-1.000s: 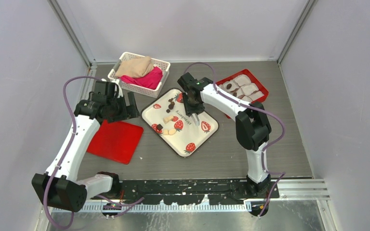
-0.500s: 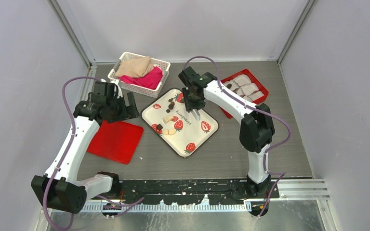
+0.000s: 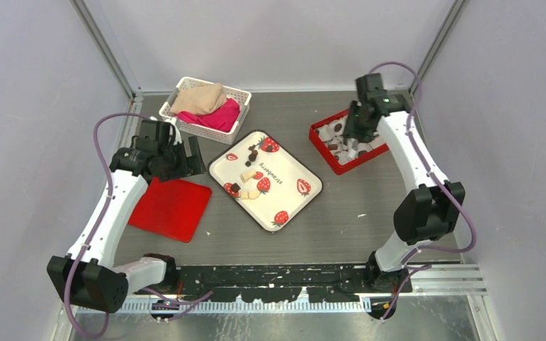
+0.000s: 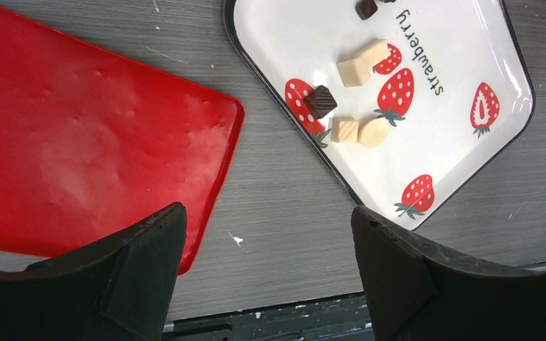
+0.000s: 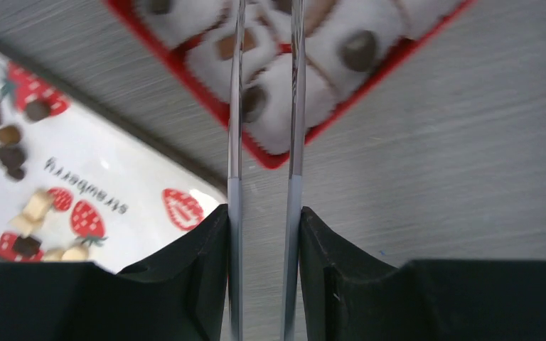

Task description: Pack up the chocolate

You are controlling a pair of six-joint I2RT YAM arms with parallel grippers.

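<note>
Half-closed, the right gripper (image 5: 263, 213) clamps tongs (image 5: 297, 106) over the red box (image 5: 185, 77), tips seemingly empty; left gripper (image 4: 266, 220) gapes wide.

Just one word to read: "strawberry", in dark lowercase letters on the white tray (image 4: 462, 42), running between the red strawberry prints (image 4: 396, 91); in the right wrist view it appears upside down.
</note>
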